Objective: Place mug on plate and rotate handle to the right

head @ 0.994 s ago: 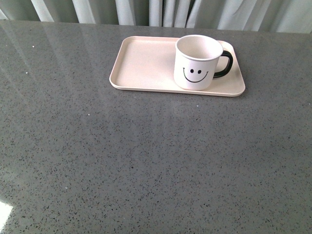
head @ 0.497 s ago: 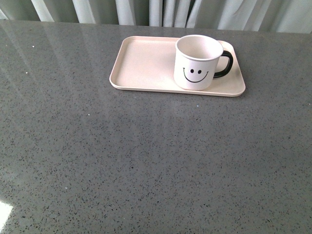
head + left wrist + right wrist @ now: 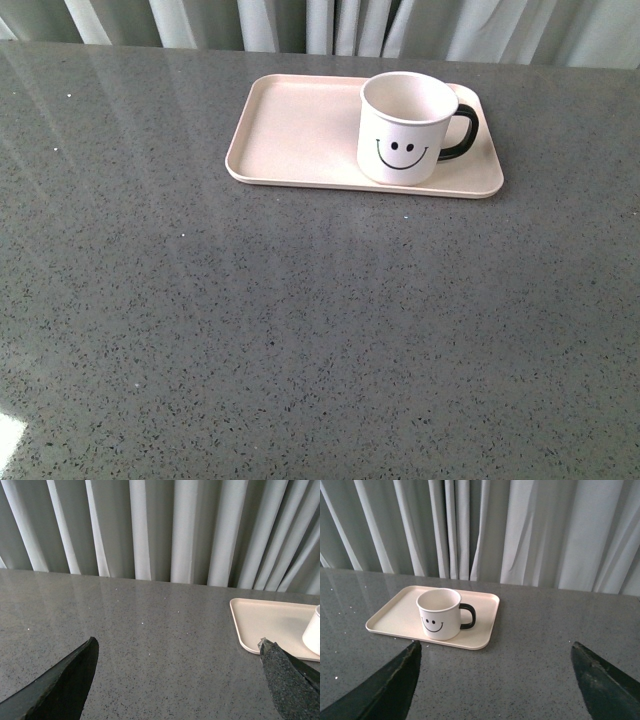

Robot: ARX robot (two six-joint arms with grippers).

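Note:
The cream-white mug (image 3: 405, 128) with a black smiley face stands upright on the right half of the pale pink plate (image 3: 290, 130), at the far side of the grey table. Its black handle (image 3: 462, 132) points to the right. The right wrist view shows the same mug (image 3: 440, 613), handle (image 3: 468, 616) and plate (image 3: 395, 612) some way beyond my open right gripper (image 3: 495, 652), which holds nothing. My left gripper (image 3: 177, 645) is open too, over bare table, with the plate (image 3: 265, 625) and a sliver of the mug (image 3: 313, 632) off to one side. Neither arm appears in the front view.
Pale pleated curtains (image 3: 330, 25) hang right behind the table's far edge (image 3: 120, 44). The speckled grey tabletop (image 3: 300, 330) stretches from the plate to the near side. A bright patch of light (image 3: 8, 440) lies at the near left corner.

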